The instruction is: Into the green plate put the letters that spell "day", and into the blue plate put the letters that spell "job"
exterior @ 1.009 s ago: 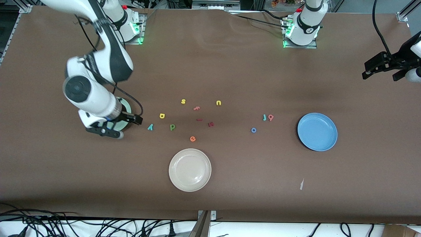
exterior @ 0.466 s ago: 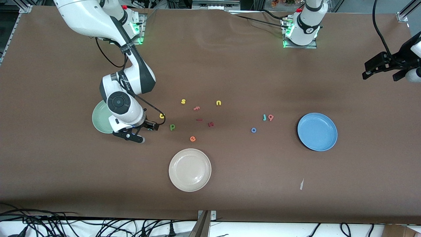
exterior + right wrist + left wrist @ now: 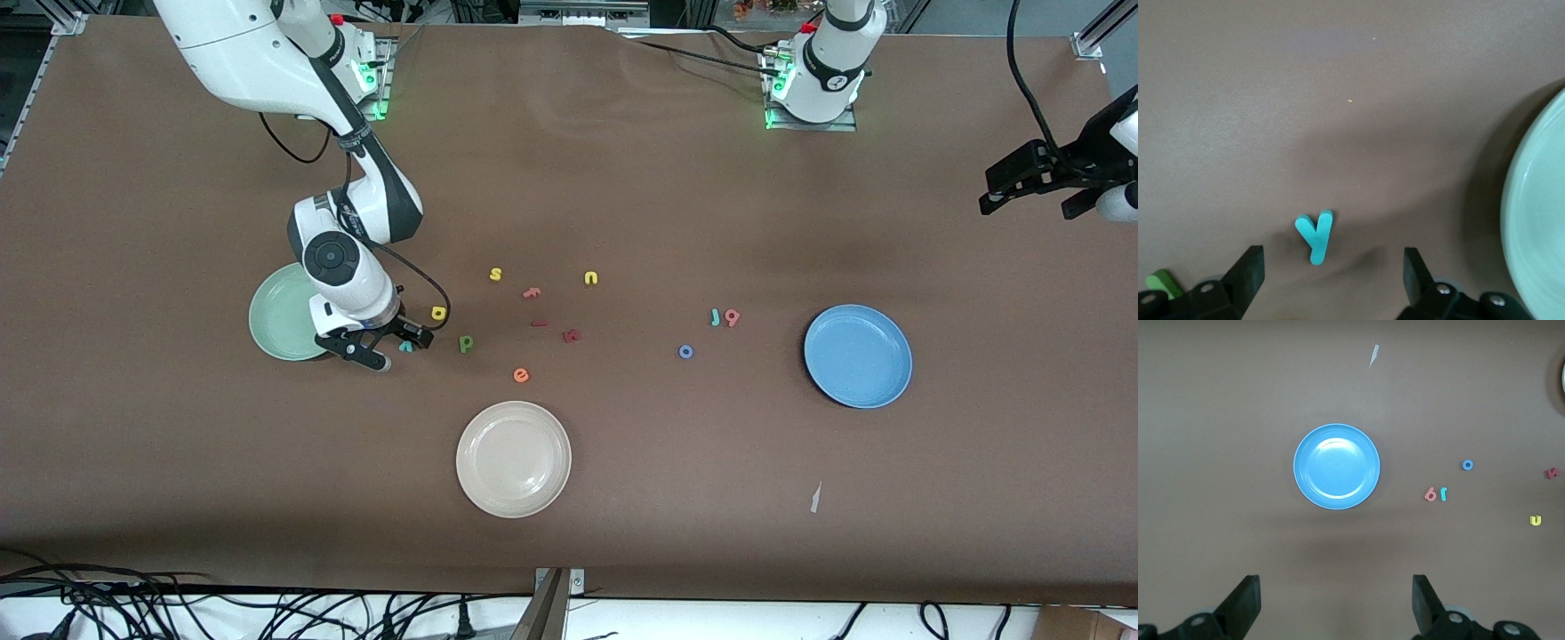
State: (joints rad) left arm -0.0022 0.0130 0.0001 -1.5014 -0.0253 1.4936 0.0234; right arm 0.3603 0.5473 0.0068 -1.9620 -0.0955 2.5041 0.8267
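Straddling the teal "y" (image 3: 1315, 236), right gripper (image 3: 1328, 277) jaws spread, untouching.

I am counting three plates: one green plate (image 3: 277, 322), one blue plate (image 3: 858, 356), one cream plate (image 3: 513, 459). I am counting twelve foam letters (image 3: 521, 375) and two arms.

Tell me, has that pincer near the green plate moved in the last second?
Yes. The right pincer moved from over the green plate toward the teal "y".
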